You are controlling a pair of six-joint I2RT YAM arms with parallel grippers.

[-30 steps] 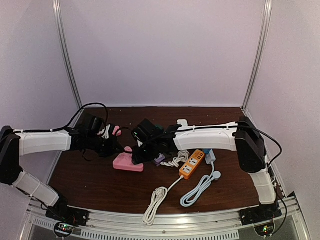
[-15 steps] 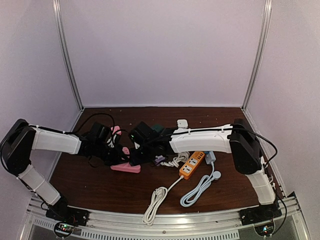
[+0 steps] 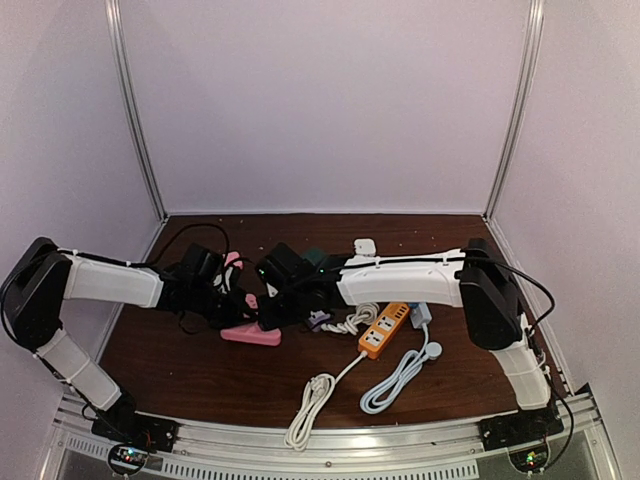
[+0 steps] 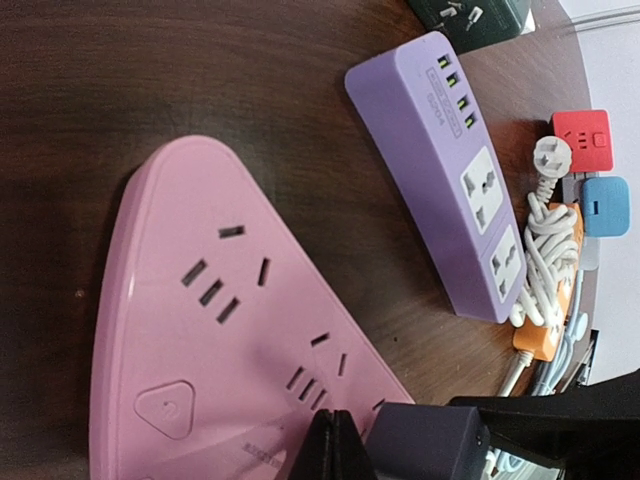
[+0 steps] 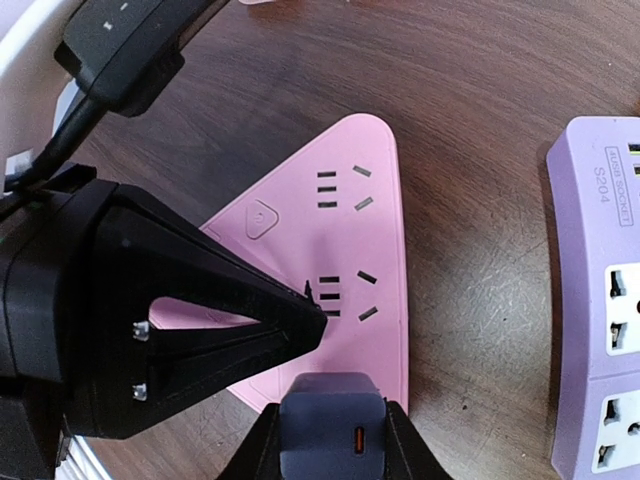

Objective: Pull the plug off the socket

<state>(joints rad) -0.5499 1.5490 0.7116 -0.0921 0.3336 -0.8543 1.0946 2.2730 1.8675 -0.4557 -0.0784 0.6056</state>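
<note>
A pink triangular socket strip (image 3: 250, 335) lies on the dark wooden table left of centre; it also shows in the left wrist view (image 4: 200, 330) and the right wrist view (image 5: 345, 250). A dark grey-purple plug (image 5: 330, 425) stands at the strip's near corner, also seen in the left wrist view (image 4: 425, 445). My right gripper (image 5: 332, 432) is shut on the plug, one finger on each side. My left gripper (image 4: 340, 435) is shut and empty, its tip (image 5: 312, 312) resting on the strip's top beside the plug. The plug's prongs are hidden.
A purple power strip (image 4: 450, 170) lies just right of the pink one. An orange strip (image 3: 385, 328), coiled white cables (image 3: 310, 405) and a pale blue cable (image 3: 400, 372) lie to the front right. Red (image 4: 582, 140), blue (image 4: 605, 205) and dark green (image 4: 470, 15) adapters sit further back.
My left arm brought its shut gripper down onto the pink strip. My right gripper shifted slightly left at the plug. Little differs over the last half second.
</note>
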